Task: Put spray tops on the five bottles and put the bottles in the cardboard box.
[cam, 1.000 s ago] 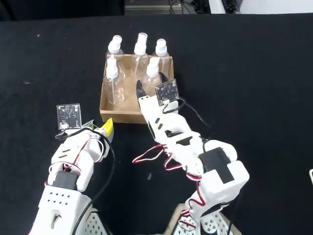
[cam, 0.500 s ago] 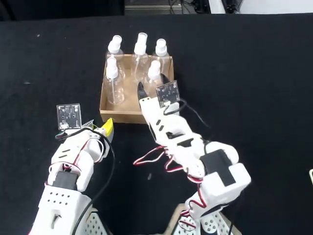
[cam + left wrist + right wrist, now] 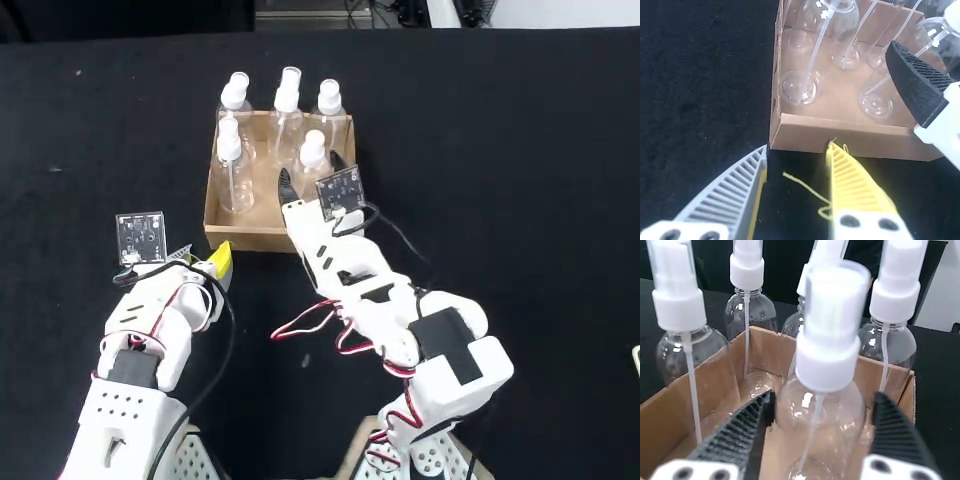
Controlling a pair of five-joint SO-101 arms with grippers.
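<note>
The right gripper (image 3: pixel 823 400) is wide around the front bottle (image 3: pixel 827 345) in the cardboard box (image 3: pixel 670 412); a finger bump could tip it. The left gripper (image 3: pixel 797 150) is only partly open.

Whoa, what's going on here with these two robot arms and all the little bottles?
Two robot arms are packing spray bottles into a cardboard box. All five bottles stand upright in the box with their spray tops on. The right end effector is over the box, open, with one finger on either side of the front bottle nearest it. The left end effector sits open just outside the box's near wall, holding nothing.
</note>
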